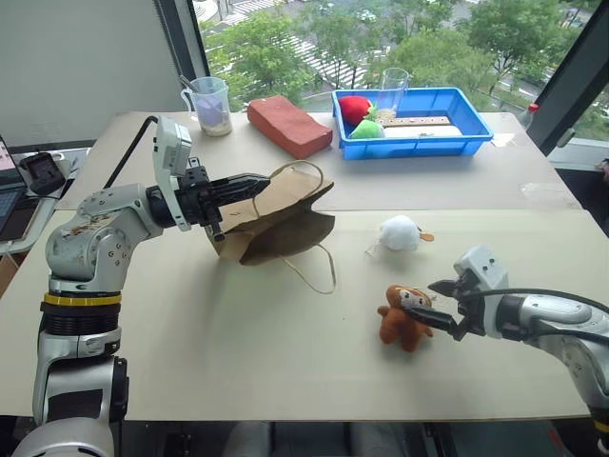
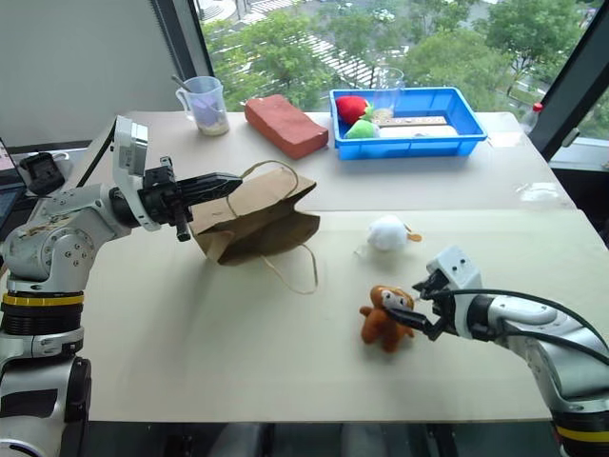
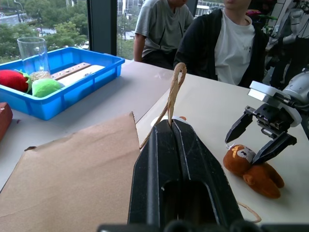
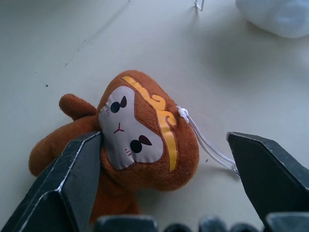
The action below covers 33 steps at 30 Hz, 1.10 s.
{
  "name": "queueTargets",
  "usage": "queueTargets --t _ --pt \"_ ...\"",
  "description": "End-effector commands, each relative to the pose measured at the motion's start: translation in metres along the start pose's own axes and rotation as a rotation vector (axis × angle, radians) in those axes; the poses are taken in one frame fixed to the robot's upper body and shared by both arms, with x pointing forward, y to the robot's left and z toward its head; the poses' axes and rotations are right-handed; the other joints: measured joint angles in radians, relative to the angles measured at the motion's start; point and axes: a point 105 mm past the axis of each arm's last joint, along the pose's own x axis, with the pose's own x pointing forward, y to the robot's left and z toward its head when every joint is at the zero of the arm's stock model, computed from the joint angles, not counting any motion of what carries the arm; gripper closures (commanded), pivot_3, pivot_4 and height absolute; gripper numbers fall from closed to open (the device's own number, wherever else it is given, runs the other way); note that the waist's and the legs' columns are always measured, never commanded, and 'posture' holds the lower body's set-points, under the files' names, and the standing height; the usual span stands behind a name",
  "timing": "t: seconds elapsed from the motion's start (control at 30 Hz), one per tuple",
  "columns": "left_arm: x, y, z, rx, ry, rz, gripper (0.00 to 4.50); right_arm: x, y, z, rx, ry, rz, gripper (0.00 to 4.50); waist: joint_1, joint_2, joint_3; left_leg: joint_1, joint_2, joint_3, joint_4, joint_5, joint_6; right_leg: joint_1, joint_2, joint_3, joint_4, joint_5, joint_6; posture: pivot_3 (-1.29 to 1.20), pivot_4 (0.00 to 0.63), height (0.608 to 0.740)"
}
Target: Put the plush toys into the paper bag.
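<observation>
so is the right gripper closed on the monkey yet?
Open. The right gripper has its jaws spread either side of the monkey's head, with a clear gap on one side. The toy lies on the table.

Far side of the table [image 1: 285,352] — a blue tray [image 1: 476,133] holding red and green plush fruits [image 1: 360,116] and a clear glass [image 1: 392,90]. Beside it, a reddish brick block [image 1: 288,126] and a measuring cup [image 1: 210,105].

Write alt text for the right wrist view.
An open gripper straddles the head of a brown plush monkey lying on a pale table. A white plush toy sits beyond it.
</observation>
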Motion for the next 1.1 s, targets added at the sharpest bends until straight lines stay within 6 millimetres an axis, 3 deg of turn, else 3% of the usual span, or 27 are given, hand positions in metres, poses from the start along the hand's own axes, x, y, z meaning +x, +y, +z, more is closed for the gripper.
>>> queueTargets --t 0.03,0.27,0.37,0.47,0.53,0.63,0.9,1.1 --pt "0.001 -0.001 0.013 0.048 -0.013 -0.004 4.5 0.0 -0.002 -0.001 0.011 -0.015 -0.003 1.18 0.001 0.0 0.0 0.0 0.0 0.0 0.0 0.0 0.0 0.0 0.0 0.0 0.0 0.0 0.0 0.0 0.15 0.74" --pt "-0.002 0.0 0.013 0.048 -0.008 0.005 4.5 -0.004 0.005 0.004 0.018 -0.046 0.051 3.59 0.005 0.0 0.0 0.0 0.0 0.0 0.0 0.0 0.0 0.0 0.0 0.0 0.0 0.0 0.0 0.0 0.15 0.74" --pt "-0.001 0.0 0.013 0.047 -0.01 0.006 4.5 -0.006 0.027 0.034 0.012 -0.126 0.181 4.49 0.004 0.0 0.0 0.0 0.0 0.0 0.0 0.0 0.0 0.0 0.0 0.0 0.0 0.0 0.0 0.0 0.15 0.74" --pt "0.0 0.001 0.013 0.048 -0.011 0.004 4.5 -0.001 0.047 0.073 0.024 -0.247 0.271 4.49 -0.006 0.0 0.0 0.0 0.0 0.0 0.0 0.0 0.0 0.0 0.0 0.0 0.0 0.0 0.0 0.0 0.15 0.74" --pt "0.0 0.001 0.013 0.049 -0.011 0.003 4.5 0.002 0.053 0.087 0.036 -0.287 0.284 4.49 -0.005 0.0 0.0 0.001 0.001 0.0 0.0 0.0 0.0 0.0 0.001 0.0 0.001 0.0 0.0 0.0 0.15 0.74" --pt "0.002 0.001 0.015 0.055 -0.014 -0.003 4.5 0.024 0.06 0.112 0.068 -0.338 0.264 4.49 0.002 0.0 0.0 0.0 0.001 -0.002 0.0 0.0 0.0 0.0 0.001 -0.001 0.001 0.0 0.0 0.0 0.15 0.74" --pt "0.006 -0.002 0.018 0.066 -0.023 -0.028 4.5 0.091 0.072 0.14 0.103 -0.332 0.183 4.49 -0.003 0.0 0.0 -0.001 0.0 -0.002 -0.001 0.0 0.0 -0.002 0.001 -0.001 0.004 0.0 0.0 0.0 0.15 0.74" --pt "0.006 -0.003 0.017 0.067 -0.014 -0.037 4.5 0.123 0.081 0.16 0.141 -0.34 0.18 4.49 -0.009 0.001 0.0 -0.001 0.0 -0.002 -0.002 0.001 -0.001 -0.003 0.001 -0.001 0.006 0.0 0.0 0.0 0.15 0.74"
